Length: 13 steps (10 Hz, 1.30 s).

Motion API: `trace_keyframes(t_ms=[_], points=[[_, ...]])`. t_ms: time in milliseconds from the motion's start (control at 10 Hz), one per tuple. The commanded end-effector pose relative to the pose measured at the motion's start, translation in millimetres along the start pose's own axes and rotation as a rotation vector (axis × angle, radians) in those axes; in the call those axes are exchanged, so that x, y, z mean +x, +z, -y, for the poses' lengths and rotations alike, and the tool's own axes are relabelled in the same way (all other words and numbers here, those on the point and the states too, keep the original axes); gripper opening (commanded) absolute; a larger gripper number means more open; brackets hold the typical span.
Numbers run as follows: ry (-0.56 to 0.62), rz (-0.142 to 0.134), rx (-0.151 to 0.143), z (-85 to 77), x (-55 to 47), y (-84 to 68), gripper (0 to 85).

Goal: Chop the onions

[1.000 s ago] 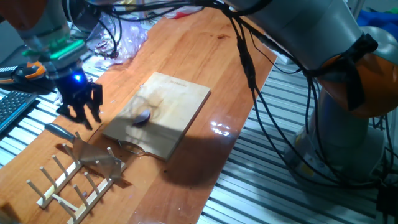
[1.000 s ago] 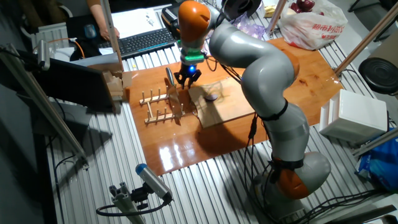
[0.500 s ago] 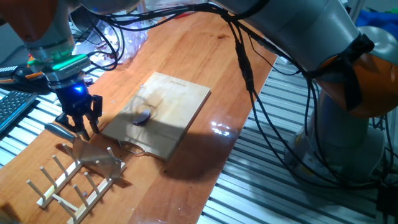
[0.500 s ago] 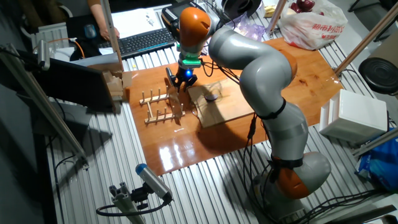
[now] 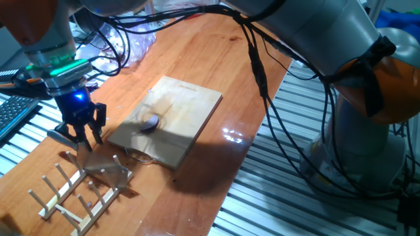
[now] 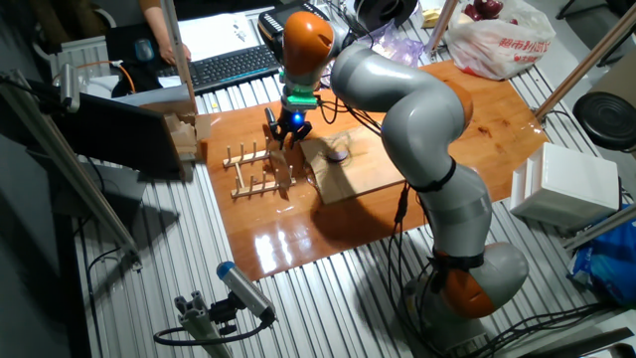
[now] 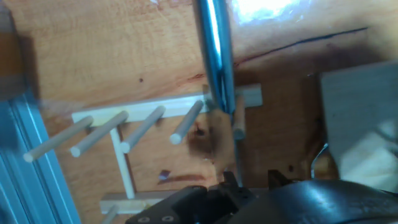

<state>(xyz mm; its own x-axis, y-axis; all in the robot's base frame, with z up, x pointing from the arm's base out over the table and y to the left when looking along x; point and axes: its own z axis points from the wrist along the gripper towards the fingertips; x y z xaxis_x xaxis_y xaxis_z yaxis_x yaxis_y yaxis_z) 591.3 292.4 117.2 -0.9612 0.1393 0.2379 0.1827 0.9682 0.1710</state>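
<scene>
A small purple onion (image 5: 151,122) lies on the wooden cutting board (image 5: 190,105), also seen as the onion (image 6: 338,154) on the board (image 6: 358,174). My gripper (image 5: 80,129) hangs open just over the blue-grey knife handle (image 5: 61,136) at the table's left, well apart from the onion. The knife's blade (image 5: 98,160) rests in the wooden peg rack (image 5: 72,193). In the other fixed view the gripper (image 6: 288,129) is beside the handle (image 6: 270,121), above the rack (image 6: 253,171). The hand view shows the handle (image 7: 214,50) running across the rack pegs (image 7: 143,127), with nothing between my fingers.
A keyboard (image 5: 12,113) and cables lie left of the table, and a clear plastic bag (image 5: 134,39) lies at the far end. A red-and-white bag (image 6: 497,40) sits at the far corner. A cardboard box (image 6: 184,134) stands at the table's edge, beyond the rack.
My gripper has come down and shifted slightly left, from above the table to just over the knife handle. The onion, board and rack have not moved.
</scene>
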Motion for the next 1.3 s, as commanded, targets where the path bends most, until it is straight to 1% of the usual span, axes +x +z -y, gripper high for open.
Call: trace_keyframes(t_ms=[0,200,300,500,700,800,900,1000,1200], points=[[0.006,0.011,0.004,-3.5,3.1,5.7,34.0],[0.006,0.014,0.005,-5.9,6.4,10.6,34.0],[0.009,0.002,0.006,-5.3,4.7,12.0,34.0],[0.006,0.006,0.005,-4.4,-0.4,16.9,34.0],[0.003,0.013,-0.001,-3.4,-3.2,18.7,34.0],[0.003,0.028,-0.015,-2.3,-5.4,18.0,34.0],[-0.006,0.051,-0.031,-0.1,-7.1,17.7,34.0],[-0.008,0.068,-0.033,0.8,-7.2,18.0,34.0],[0.0,0.085,-0.032,1.3,-7.2,19.1,34.0]])
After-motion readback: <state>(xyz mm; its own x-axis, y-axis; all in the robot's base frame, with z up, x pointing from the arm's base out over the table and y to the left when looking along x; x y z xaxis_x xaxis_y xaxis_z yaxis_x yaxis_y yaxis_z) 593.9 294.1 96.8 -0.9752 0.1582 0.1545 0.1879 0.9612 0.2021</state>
